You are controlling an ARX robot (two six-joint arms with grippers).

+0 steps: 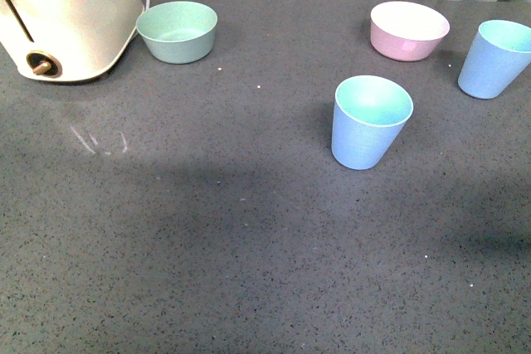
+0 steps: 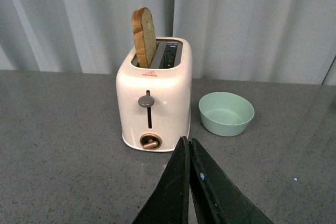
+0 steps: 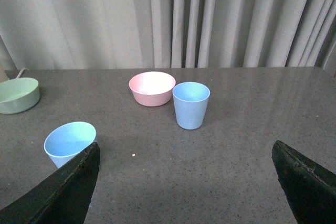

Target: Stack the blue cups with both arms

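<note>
Both blue cups stand upright on the counter (image 1: 207, 246), right of middle: the nearer cup (image 1: 372, 122), and the farther cup (image 1: 495, 60) right of the pink bowl (image 1: 409, 30). The right arm's jaws gape wide, with the farther cup straight ahead of them. The left arm's jaws are pressed together, facing the toaster (image 2: 155, 98).

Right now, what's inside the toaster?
One slice of bread stands in one slot of the toaster, its top sticking out. The other slot shows none. The slice's lower part and the slot bottoms are hidden.
</note>
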